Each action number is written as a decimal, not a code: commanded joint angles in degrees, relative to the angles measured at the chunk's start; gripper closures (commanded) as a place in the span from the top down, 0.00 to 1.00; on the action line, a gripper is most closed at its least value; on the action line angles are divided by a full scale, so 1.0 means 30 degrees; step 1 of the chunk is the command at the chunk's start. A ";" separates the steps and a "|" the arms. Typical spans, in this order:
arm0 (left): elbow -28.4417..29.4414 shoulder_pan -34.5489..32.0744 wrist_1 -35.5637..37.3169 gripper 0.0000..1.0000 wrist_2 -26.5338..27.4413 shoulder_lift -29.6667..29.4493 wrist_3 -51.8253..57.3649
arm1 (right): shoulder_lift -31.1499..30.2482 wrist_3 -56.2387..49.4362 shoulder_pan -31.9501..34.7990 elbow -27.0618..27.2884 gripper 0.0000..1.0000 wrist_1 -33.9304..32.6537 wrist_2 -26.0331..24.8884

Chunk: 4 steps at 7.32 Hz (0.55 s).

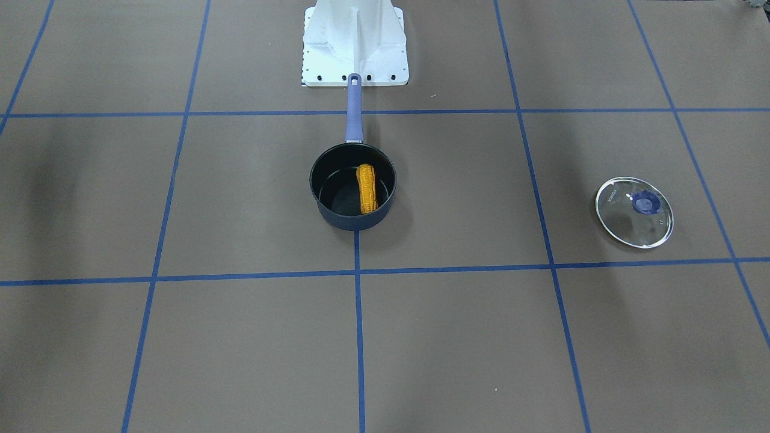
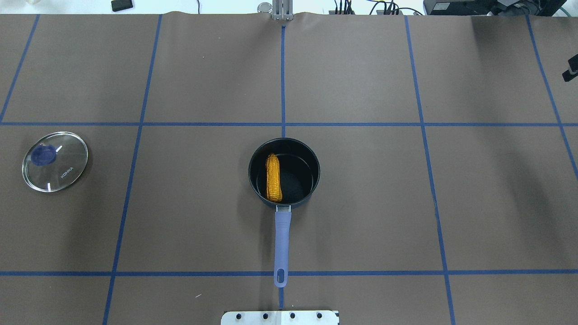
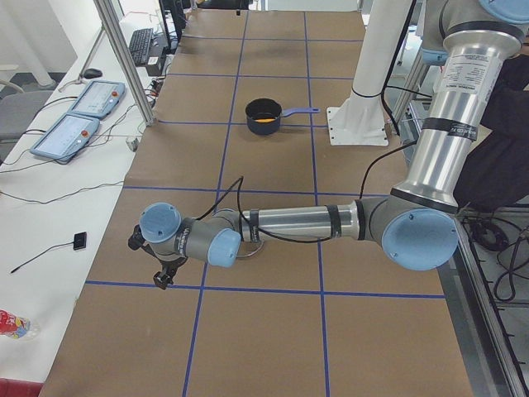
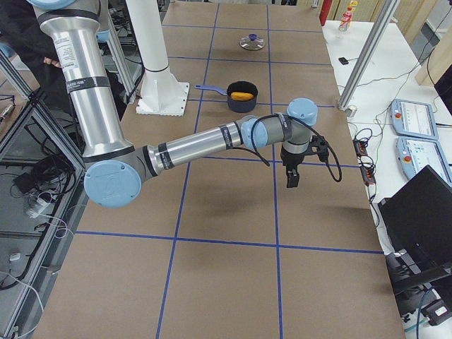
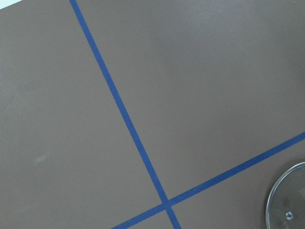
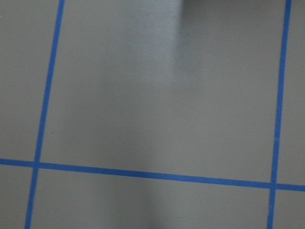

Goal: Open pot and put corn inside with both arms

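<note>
The dark pot [image 1: 355,221] with a purple handle [image 1: 354,108] stands open in the middle of the table, and it also shows in the overhead view [image 2: 314,168]. The orange-yellow corn [image 1: 366,189] lies inside it, along one wall [image 2: 273,177]. The glass lid [image 2: 55,161] with a blue knob lies flat on the table on my left side [image 1: 634,211]. My left gripper [image 3: 163,277] hangs high near the table's left end, close to the lid. My right gripper [image 4: 291,180] hangs above the table's right end. Both are open.
The white base plate [image 1: 355,42] stands just behind the pot's handle. The brown table carries blue tape lines. The lid's rim shows in the left wrist view [image 5: 288,200]. A small black part shows at the overhead view's right edge [image 2: 570,72]. Control tablets [image 3: 78,120] lie beyond the far edge.
</note>
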 commanded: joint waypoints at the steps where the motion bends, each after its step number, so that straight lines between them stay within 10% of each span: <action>1: 0.0565 -0.0700 -0.0016 0.97 -0.0486 0.0001 0.0011 | 0.0009 -0.2168 0.1522 -0.1722 1.00 0.0001 0.0292; 4: -0.0453 -0.0878 -0.0689 0.98 -0.0956 0.1284 -0.0018 | -0.0544 -0.2381 0.2667 -0.1494 1.00 0.0001 0.0790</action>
